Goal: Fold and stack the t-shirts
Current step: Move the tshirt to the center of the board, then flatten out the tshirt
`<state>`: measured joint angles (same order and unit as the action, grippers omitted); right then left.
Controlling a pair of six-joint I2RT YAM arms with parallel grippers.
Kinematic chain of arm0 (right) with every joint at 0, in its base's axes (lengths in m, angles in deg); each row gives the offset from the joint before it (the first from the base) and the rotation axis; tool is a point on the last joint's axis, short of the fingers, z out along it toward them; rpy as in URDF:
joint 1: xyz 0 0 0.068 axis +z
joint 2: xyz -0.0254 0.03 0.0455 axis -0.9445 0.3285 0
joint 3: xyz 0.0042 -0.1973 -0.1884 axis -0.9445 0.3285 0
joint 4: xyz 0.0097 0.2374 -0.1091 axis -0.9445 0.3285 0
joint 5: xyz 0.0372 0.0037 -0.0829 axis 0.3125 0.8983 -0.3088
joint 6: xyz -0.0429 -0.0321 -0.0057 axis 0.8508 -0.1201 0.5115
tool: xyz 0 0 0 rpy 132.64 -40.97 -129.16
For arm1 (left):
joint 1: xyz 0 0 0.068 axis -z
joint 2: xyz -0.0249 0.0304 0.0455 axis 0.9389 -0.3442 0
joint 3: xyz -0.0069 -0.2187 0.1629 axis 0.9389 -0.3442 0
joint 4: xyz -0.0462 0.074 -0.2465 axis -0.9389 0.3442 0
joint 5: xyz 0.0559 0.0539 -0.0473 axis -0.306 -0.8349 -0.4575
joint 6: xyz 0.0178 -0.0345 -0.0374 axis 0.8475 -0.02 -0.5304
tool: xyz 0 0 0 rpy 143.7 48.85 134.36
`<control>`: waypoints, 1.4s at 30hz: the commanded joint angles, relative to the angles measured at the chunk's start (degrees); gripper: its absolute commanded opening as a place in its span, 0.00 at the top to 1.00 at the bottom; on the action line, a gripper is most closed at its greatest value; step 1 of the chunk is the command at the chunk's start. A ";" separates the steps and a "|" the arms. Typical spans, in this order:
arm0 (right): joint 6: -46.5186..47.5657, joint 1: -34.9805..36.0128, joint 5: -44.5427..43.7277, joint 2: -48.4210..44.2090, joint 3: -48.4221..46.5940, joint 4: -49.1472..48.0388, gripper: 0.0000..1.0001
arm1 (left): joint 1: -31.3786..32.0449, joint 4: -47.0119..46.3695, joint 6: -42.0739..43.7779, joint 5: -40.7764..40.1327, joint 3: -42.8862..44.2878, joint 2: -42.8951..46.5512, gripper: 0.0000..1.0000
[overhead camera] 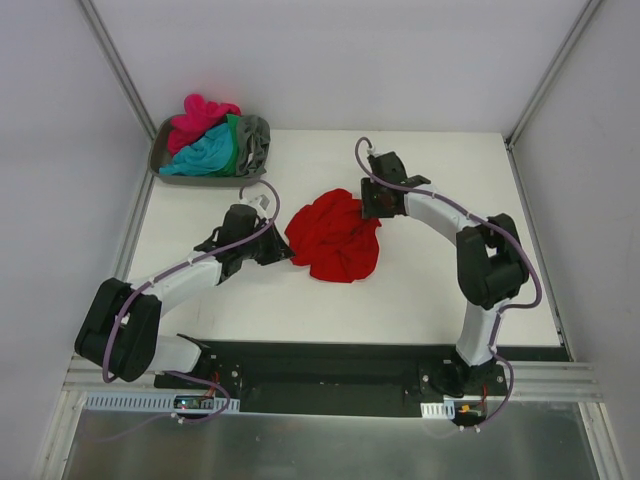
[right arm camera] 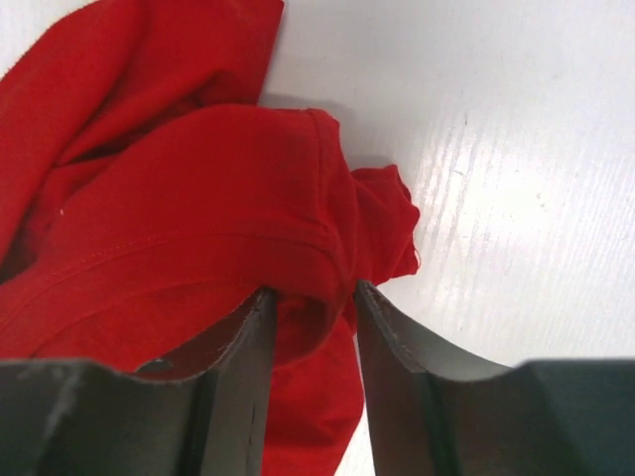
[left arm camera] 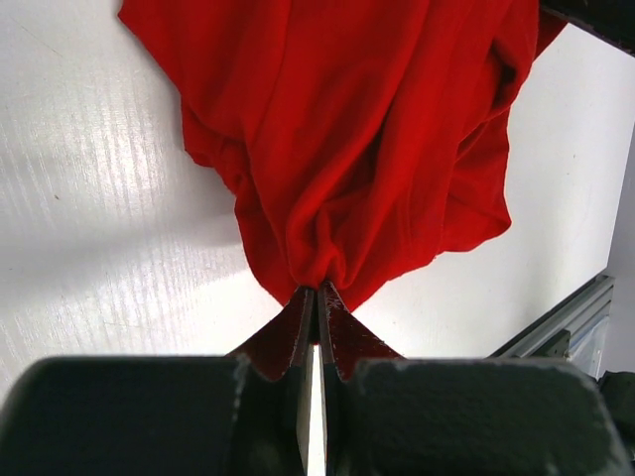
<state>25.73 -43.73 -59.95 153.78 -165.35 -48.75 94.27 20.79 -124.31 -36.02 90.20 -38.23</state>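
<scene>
Clamping left gripper [left arm camera: 317, 302] tight on pinched edge of red shirt [overhead camera: 335, 237], with heap bunched just ahead. Gripping thick hem fold in right gripper [right arm camera: 313, 293], opposite side. Likely holding to pull flat for folding. Leaving other shirts [overhead camera: 205, 138] in tray [overhead camera: 158, 152], far beyond.

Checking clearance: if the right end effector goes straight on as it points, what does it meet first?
The red t-shirt: a bunched fold lies between the right end effector's fingers, likely with the table under it.
</scene>
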 commanded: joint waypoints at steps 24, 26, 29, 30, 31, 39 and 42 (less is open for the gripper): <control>10.41 1.73 10.89 -53.13 -10.50 1.33 0.99 | 0.21 7.24 18.17 -12.19 39.29 25.36 1.00; 9.71 1.82 15.38 -54.28 -14.46 0.89 0.99 | 0.21 7.33 18.87 -10.17 43.78 24.83 1.00; 8.92 1.82 18.82 -53.85 -19.21 1.41 0.99 | 0.21 7.33 19.31 -7.44 49.50 23.78 1.00; 9.18 1.91 19.00 -53.32 -20.44 1.67 0.99 | 0.21 7.33 19.23 -7.26 51.51 23.43 1.00; 9.27 1.83 18.74 -52.88 -21.41 1.76 0.99 | 0.21 7.24 19.31 -7.34 52.66 22.73 1.00; 12.69 1.82 4.35 -46.03 -22.48 3.35 0.99 | 0.12 7.77 22.39 -16.99 54.78 13.51 1.00; 15.59 1.04 -3.83 -40.50 -23.52 3.26 0.99 | -0.84 11.01 23.62 -20.79 58.54 5.27 1.00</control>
<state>36.76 -41.76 -51.16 107.24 -187.49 -45.80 94.62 29.29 -104.07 -48.89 144.95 -23.50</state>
